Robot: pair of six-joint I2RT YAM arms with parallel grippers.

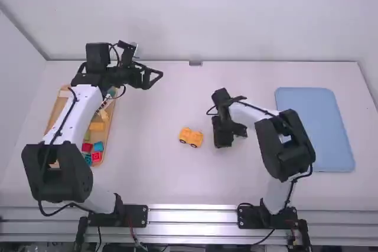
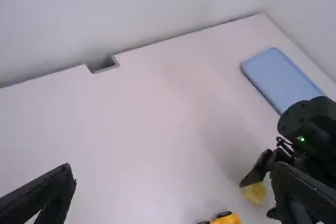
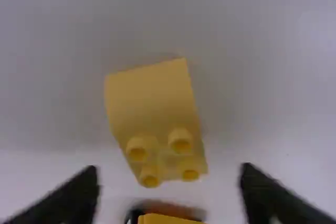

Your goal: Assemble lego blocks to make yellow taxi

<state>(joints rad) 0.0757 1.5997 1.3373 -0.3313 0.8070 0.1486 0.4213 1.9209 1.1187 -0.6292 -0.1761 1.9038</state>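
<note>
Yellow sloped block point(image 3: 157, 98): main risk is a crooked pinch. It looks slightly skewed to the right gripper point(image 3: 170, 174), so closing now could spin it or catch one corner first. Grip too far up the slope and it could squirt out; the studded end looks the safer bite, though a low hold there may get in the way of stacking. Position: block is between the open fingers, touching neither, studded end nearest the tips, slope running out past them. Can't tell how much height, if any, is left before the tips are level with it. That puts it right of centre in the high view's frame, by the right gripper. Next out, yellow wheeled base point(image 1: 191, 137), just beside, mid-frame and a bit low. Seems to be on its wheels, so a finger brushing it could roll it off and spoil alignment for stacking. Left gripper point(image 2: 173, 166) is upper left in the high view, fingers spread, nothing between them. Wooden tray point(image 1: 56, 105) with loose coloured blocks sits left of frame, partly under that arm; blue mat point(image 1: 313, 128) at far right.
</note>
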